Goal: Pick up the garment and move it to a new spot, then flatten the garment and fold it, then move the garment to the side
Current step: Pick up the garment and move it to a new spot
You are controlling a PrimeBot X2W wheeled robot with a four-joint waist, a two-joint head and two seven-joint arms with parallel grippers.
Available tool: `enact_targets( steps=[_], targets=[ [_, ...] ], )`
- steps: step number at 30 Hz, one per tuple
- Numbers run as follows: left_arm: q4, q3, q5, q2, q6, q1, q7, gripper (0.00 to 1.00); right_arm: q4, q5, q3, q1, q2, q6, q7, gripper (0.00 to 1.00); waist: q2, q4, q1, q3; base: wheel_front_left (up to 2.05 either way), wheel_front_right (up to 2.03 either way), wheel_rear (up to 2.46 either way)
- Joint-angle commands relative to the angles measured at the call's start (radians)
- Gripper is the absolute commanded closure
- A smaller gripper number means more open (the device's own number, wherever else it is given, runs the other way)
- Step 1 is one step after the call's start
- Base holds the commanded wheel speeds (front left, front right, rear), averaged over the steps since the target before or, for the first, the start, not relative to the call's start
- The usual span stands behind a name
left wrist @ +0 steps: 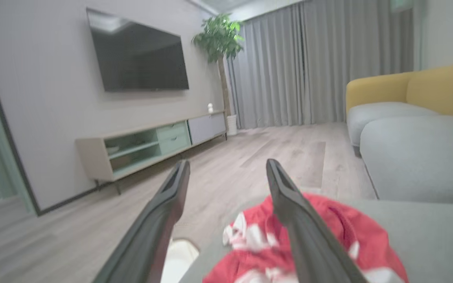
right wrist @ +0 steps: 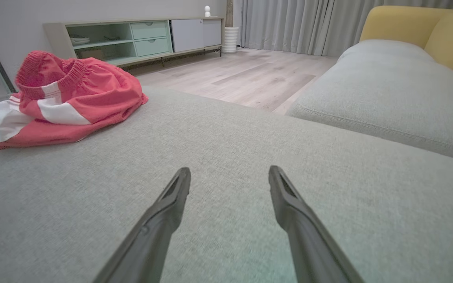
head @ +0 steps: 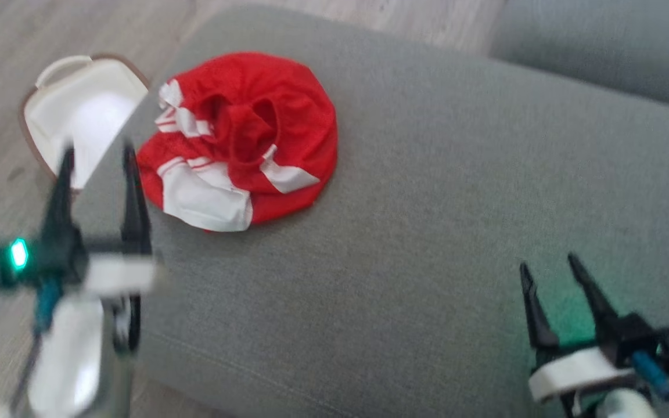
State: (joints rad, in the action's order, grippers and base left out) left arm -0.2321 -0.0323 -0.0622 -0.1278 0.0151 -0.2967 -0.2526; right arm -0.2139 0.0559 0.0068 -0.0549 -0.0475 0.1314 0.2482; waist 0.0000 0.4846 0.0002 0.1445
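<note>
Step in hand: judged to be the first pick-up; the crumpled red garment with white panels and a gathered waistband [head: 241, 139] lies untouched in a heap.
Garment, place: on the broad grey fabric cushion [head: 427, 232], toward its far left part and near the left edge. Waistband bunched on top, white panels spilling to the near left.
Beside it: a white plastic tub with a brown rim [head: 79, 110] on the wood floor, just off that cushion edge.
Left gripper [head: 98, 152]: fingers spread wide, nothing between them, touching nothing. It hovers just beside the heap's left side, over the cushion edge. Its arm is blurred in the head view.
Right gripper [head: 548, 263]: fingers spread wide, empty, low over bare cushion at the near right, well apart from the garment.
Doing it well: the left claw is nearer, so I would use it. Come down from above onto the raised waistband ridge, not the flat white panel, and bite through several layers so the heap lifts as one.
Watch for: pinching cushion cloth along with the garment, or a thin grab that lets the garment slide off toward the tub.
New spot: the open middle of the cushion looks suitable, with room to spread.
</note>
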Motion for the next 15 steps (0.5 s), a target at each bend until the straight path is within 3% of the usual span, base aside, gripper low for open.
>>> enact_targets(
  steps=[1, 6, 11, 15],
  targets=[
    [0.018, 0.036, 0.002, -0.027, -0.007, -0.07, -0.009, 0.0, 0.04, 0.007, 0.015, 0.049, -0.023, -0.001, 0.014, 0.0, 0.0, -0.031, -0.0002, 0.083, 0.0, 0.0, 0.0],
    [-0.17, 0.016, -0.004, -0.057, -0.056, -0.376, 0.021, 0.0, 0.098, 0.029, 0.005, 0.101, -0.095, -0.001, 0.014, 0.0, 0.0, -0.048, -0.0002, 0.208, 0.0, 0.0, 0.0],
    [-0.418, 0.001, -0.039, -0.053, -0.094, -0.653, 0.176, 0.0, 0.152, 0.034, 0.006, 0.133, -0.166, -0.001, 0.014, 0.0, 0.0, -0.06, -0.0002, 0.306, 0.0, 0.0, 0.0],
    [-0.623, 0.003, -0.087, -0.049, -0.118, -0.768, 0.302, 0.0, 0.174, 0.034, 0.02, 0.148, -0.197, -0.001, 0.014, 0.0, 0.0, -0.085, -0.0002, 0.35, 0.0, 0.0, 0.0]
  ],
)
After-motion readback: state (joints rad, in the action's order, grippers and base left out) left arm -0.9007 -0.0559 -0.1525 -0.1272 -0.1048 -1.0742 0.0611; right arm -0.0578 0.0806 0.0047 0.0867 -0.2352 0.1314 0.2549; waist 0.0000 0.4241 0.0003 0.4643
